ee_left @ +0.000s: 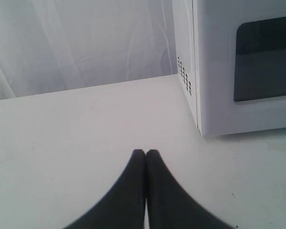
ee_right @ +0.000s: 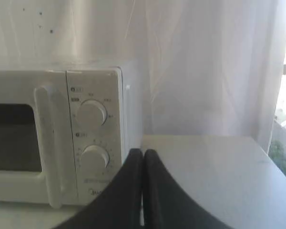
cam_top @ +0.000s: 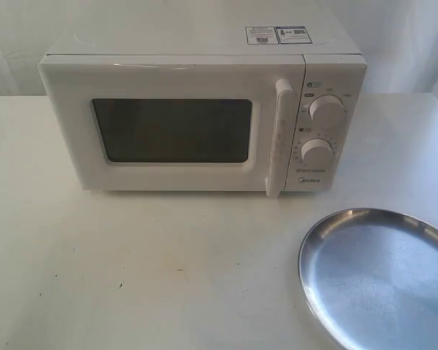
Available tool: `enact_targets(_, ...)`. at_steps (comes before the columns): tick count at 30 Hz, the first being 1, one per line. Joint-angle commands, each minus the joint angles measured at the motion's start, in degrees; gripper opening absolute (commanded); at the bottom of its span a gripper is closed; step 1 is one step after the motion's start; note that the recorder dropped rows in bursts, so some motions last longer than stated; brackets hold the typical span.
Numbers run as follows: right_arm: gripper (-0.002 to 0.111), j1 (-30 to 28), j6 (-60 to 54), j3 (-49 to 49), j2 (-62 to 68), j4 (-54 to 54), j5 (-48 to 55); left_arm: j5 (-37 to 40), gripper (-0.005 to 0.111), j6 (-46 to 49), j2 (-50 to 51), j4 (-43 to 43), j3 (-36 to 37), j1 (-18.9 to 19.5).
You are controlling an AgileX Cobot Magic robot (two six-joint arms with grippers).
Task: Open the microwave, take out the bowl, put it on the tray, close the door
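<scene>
The microwave [cam_top: 204, 109] sits at the back edge of the desk [cam_top: 131, 277]. Its door [cam_top: 171, 131] is closed, so the bowl, unseen, is presumably inside. The tray [cam_top: 379, 281] waits at the front right corner to receive it. The left gripper [ee_left: 146, 152] and right gripper [ee_right: 143, 151] are both pressed together, holding nothing.

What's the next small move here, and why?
Probably open the right gripper and bring it toward the handle. The door is shut, the tray holds nothing, and no bowl shows through the dark window. Both grippers are shut and apart from the microwave. The right wrist view faces the handle, while the left gripper faces the opposite corner.
</scene>
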Motion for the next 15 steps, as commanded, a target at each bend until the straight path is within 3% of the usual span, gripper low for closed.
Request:
enact_targets(1, 0.0, -0.48, 1.83, 0.25, -0.31, 0.11, -5.42, -0.3, 0.0, 0.0, -0.12, -0.45, -0.16, -0.07)
enact_targets(7, 0.0, -0.48, 9.08, 0.25, -0.31, 0.11, -16.1, -0.3, 0.0, 0.0, -0.12, -0.45, -0.16, -0.07)
enact_targets(15, 0.0, -0.48, 21.06, 0.25, -0.31, 0.11, -20.84, -0.3, 0.0, 0.0, -0.12, -0.45, -0.16, -0.07)
